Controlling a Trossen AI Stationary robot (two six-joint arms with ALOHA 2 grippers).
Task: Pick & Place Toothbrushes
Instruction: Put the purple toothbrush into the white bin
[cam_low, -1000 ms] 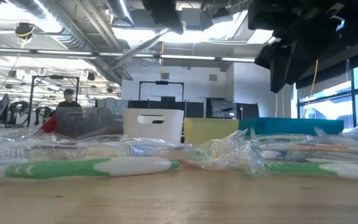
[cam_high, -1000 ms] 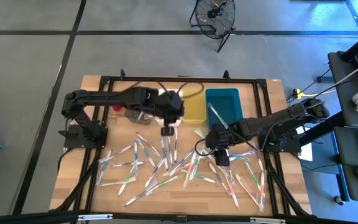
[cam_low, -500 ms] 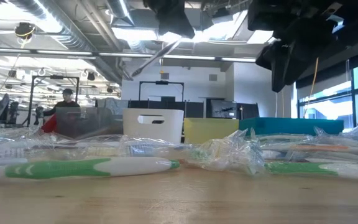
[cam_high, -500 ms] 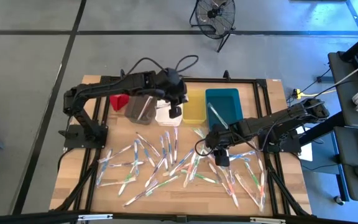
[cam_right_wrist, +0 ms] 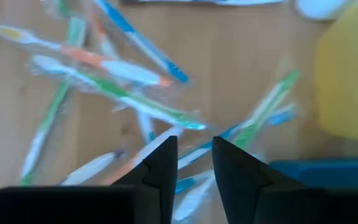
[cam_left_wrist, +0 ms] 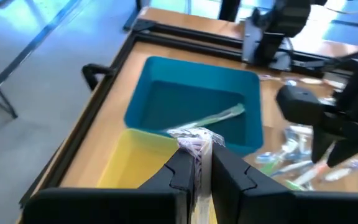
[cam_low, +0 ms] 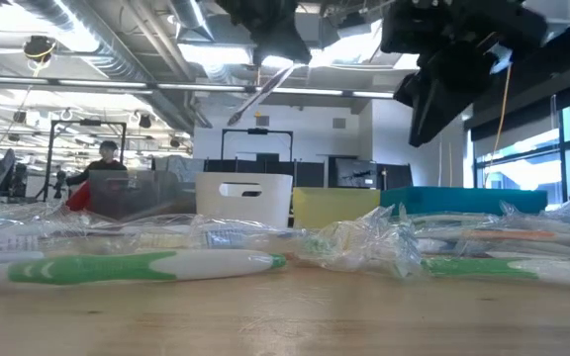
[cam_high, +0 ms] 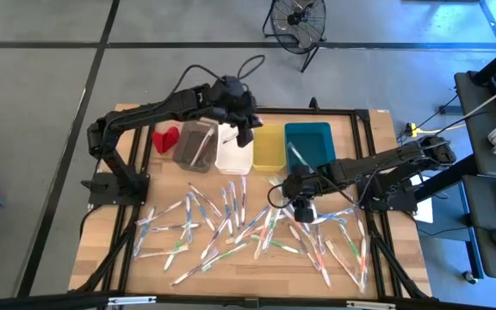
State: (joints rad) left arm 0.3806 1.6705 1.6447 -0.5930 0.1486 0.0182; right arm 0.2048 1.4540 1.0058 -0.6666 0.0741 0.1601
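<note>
Toothbrush mostly hidden, left gripper clamped

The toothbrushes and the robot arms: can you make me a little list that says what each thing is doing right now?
left end effector: above the yellow bin, shut on a wrapped toothbrush
right end effector: fingers apart, empty, above the pile of toothbrushes
teal bin: one toothbrush inside
grey bin: one toothbrush inside
white bin: between the grey and yellow bins
red thing: beside the grey bin

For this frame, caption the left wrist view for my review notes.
Left hand holds a wrapped toothbrush above the yellow bin; the teal bin already contains one.
</note>
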